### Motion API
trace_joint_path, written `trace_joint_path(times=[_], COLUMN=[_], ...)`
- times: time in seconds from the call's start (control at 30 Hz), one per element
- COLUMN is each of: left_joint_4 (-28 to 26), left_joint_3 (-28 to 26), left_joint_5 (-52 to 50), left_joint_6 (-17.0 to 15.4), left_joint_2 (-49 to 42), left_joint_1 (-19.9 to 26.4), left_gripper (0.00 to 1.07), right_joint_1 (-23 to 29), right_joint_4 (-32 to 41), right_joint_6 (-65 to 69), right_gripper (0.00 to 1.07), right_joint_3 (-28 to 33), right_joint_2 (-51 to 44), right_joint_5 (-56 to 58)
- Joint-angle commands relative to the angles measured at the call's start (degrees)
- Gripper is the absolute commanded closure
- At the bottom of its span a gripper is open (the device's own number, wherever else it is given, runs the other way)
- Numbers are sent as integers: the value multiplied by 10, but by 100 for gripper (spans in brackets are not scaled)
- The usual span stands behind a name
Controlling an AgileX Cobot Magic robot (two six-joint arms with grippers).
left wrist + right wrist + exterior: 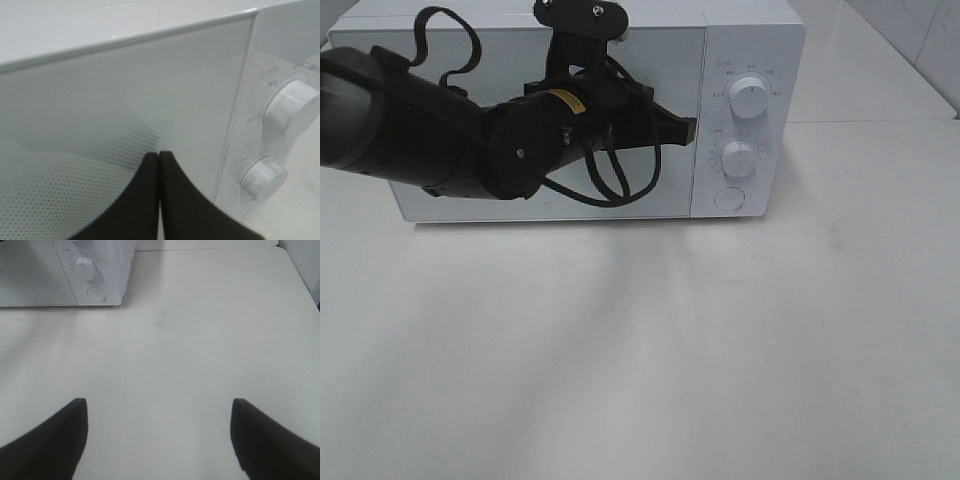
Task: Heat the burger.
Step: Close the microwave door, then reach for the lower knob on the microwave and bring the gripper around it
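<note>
The burger is out of view in every frame. A white microwave (665,70) stands at the back of the table with its door (125,100) shut. My left gripper (691,127) is shut with nothing between its fingers. Its tips (159,156) sit close in front of the door's right edge, beside the control panel; whether they touch it I cannot tell. My right gripper (159,402) hangs open over bare table, to the right of the microwave, and does not show in the exterior high view.
The control panel carries an upper knob (750,100), a lower knob (738,158) and a round button (729,198). The white table (640,350) stretches in front. The left arm and its cables (470,140) cover much of the door.
</note>
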Motion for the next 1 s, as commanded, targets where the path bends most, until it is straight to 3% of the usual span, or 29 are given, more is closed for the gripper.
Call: trace_joint_path(times=[0.03, 0.4, 0.43, 0.47, 0.5, 0.53, 0.57, 0.6, 0.63, 0.7, 0.83, 1.0], left_joint_4=[-27, -28, -28, -28, -27, -27, -27, -27, -27, -26, -22, 23], left_joint_3=[10, 168, 190, 190, 213, 222, 222, 240, 240, 263, 277, 288], left_joint_5=[1, 39, 67, 67, 93, 103, 103, 113, 113, 139, 164, 247], left_joint_6=[4, 4, 4, 4, 4, 4, 4, 4, 4, 4, 5, 32], left_joint_2=[-18, -123, -142, -142, -159, -166, -166, -180, -180, -201, -220, -256], left_joint_1=[3, -5, -2, -2, -2, -2, -2, -2, -2, -2, -2, -2], left_gripper=[107, 106, 95, 95, 74, 62, 62, 30, 30, 5, 6, 6], right_joint_1=[-3, -3, -3, -3, -3, -3, -3, -3, -3, -3, -3, -3], right_joint_4=[-2, -2, -2, -2, -2, -2, -2, -2, -2, -2, -2, -2], right_joint_6=[-6, -7, -7, -7, -7, -7, -7, -7, -7, -7, -7, -7], right_gripper=[31, 31, 31, 31, 31, 31, 31, 31, 31, 31, 31, 31], right_joint_3=[1, 1, 1, 1, 1, 1, 1, 1, 1, 1, 1, 1], right_joint_2=[-15, -15, -15, -15, -15, -15, -15, -15, -15, -15, -15, -15], right_joint_5=[-2, -2, -2, -2, -2, -2, -2, -2, -2, -2, -2, -2])
